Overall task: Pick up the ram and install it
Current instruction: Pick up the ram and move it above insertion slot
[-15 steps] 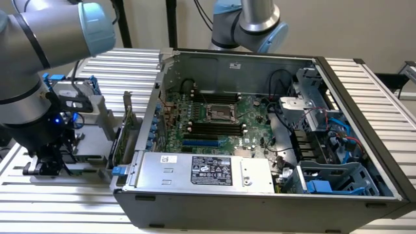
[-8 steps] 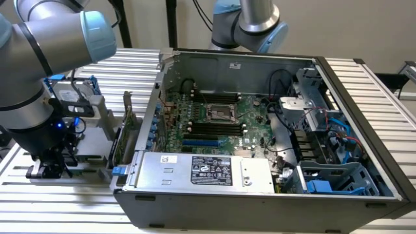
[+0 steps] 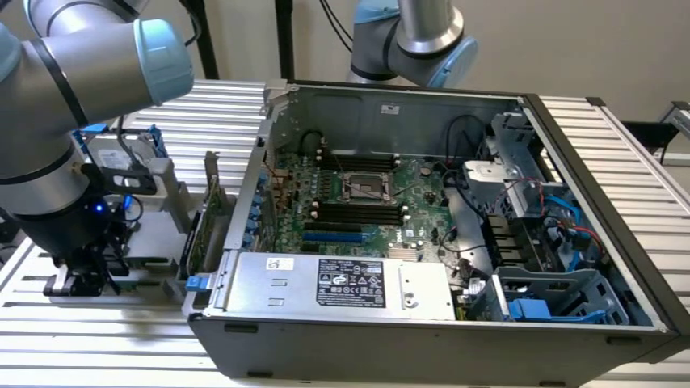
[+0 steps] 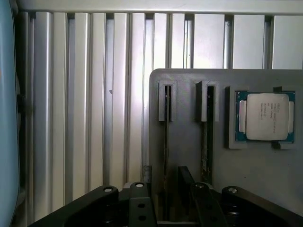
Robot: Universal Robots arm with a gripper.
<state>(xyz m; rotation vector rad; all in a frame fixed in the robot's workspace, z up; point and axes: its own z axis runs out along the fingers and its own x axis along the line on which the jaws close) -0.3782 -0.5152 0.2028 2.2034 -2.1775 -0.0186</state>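
Two ram sticks stand on edge in the slots of a grey holder point(image 4: 184, 118). One thin ram stick point(image 4: 166, 137) is in the slot that runs between my fingers, and the other ram stick point(image 4: 206, 142) shows a green edge one slot over. My gripper point(image 4: 166, 205) is open just above the holder, its black fingers point(image 4: 141, 203) on either side of the first stick and apart from it. In the exterior view my gripper point(image 3: 81, 279) hangs low over the holder, at the exterior view's left of the open computer case point(image 3: 431, 323). The motherboard's long black slots point(image 3: 356, 212) lie bare.
A processor chip point(image 4: 265, 116) sits in a pocket of the holder beside the slots. An upright green expansion card point(image 3: 205, 218) and a hard drive in a blue frame point(image 3: 119, 153) stand between my arm and the case. A second arm point(image 3: 415, 40) rises behind the case.
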